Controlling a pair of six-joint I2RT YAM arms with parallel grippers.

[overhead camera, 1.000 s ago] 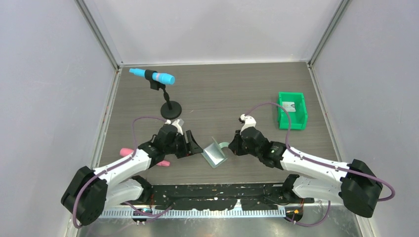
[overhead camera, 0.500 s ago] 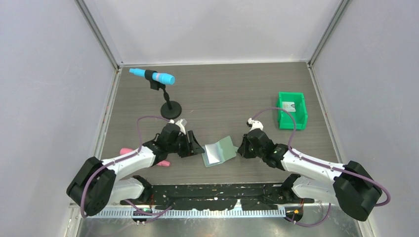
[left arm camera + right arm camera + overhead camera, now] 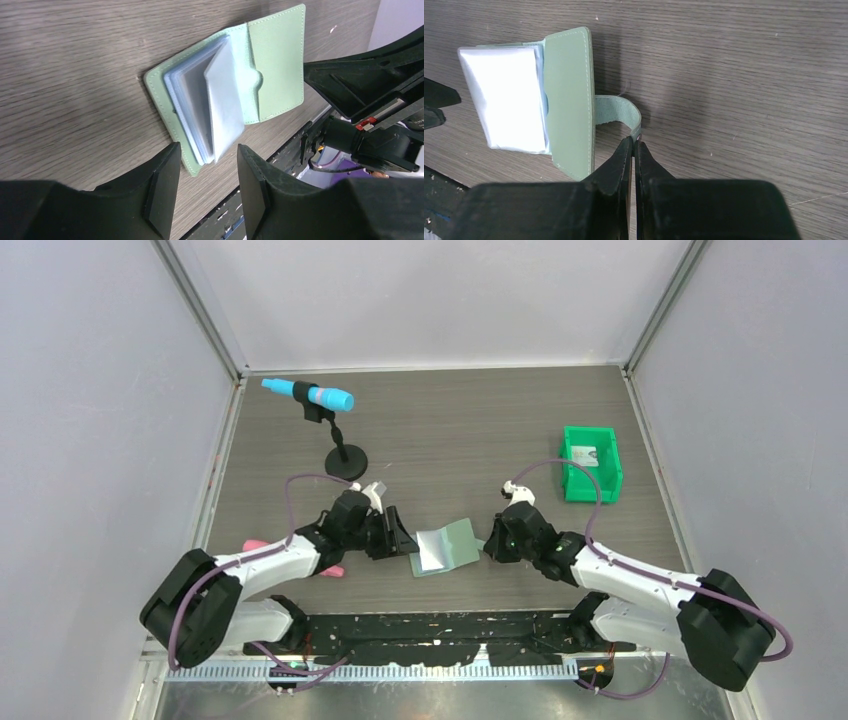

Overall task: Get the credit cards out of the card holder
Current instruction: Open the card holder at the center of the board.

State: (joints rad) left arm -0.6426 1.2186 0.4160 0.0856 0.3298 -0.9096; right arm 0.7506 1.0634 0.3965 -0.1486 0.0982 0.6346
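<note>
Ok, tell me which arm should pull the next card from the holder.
Probably left: the left pincer is open at the fanned sleeves; the right pincer is shut on the strap of the card holder.

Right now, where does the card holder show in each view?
Top external: just below centre, card holder lying open.
Left wrist: upper middle, above the left fingers.
Right wrist: upper left.
Shared landmark: its plain green flap, visible in all three views.
</note>
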